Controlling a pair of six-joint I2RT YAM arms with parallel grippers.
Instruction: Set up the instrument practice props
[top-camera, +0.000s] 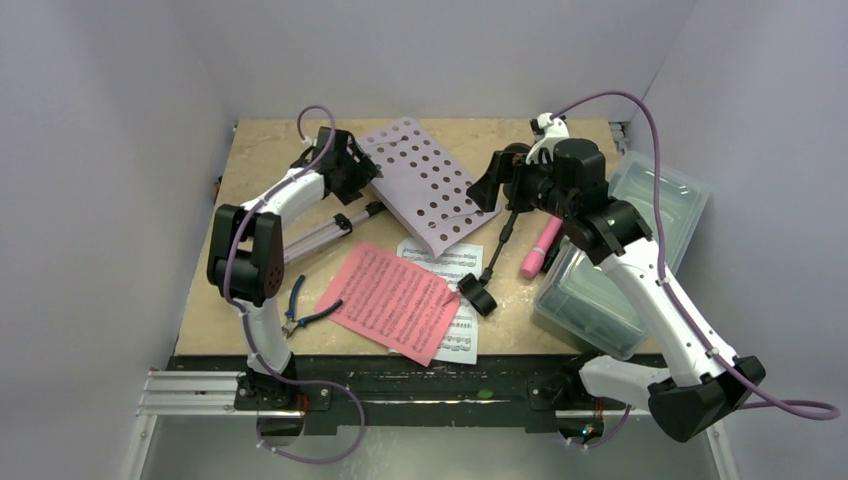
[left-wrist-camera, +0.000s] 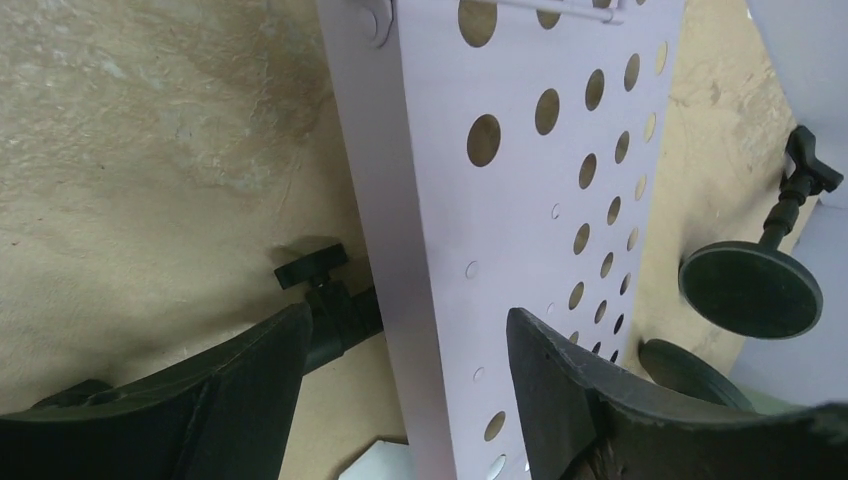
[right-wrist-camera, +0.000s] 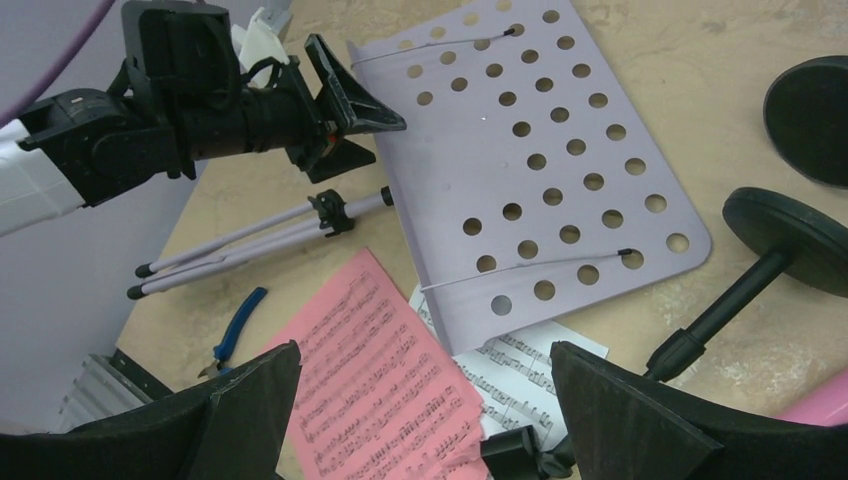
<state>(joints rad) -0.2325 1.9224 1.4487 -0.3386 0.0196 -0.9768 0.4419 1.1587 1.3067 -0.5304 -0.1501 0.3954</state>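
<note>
At the edge of the music desk (top-camera: 420, 185), left hand (left-wrist-camera: 405, 320) spread, likely to raise it
Above it, right hand (right-wrist-camera: 425, 355) apart and empty

Table (top-camera: 262, 152): 1, beige stone-patterned top. Walls (top-camera: 440, 50): 3, plain pale lavender, enclosing left, far and right sides. Rail (top-camera: 190, 385): 1, aluminium, along near left edge. Light: even.

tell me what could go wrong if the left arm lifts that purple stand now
The left end effector straddles the edge of the music desk, jaws open; gripped at that edge, the thin panel may pivot or slip. Its lower corner seems to overlie the white page, so dragging could shift it. The black pole lies close and could get knocked.
</note>
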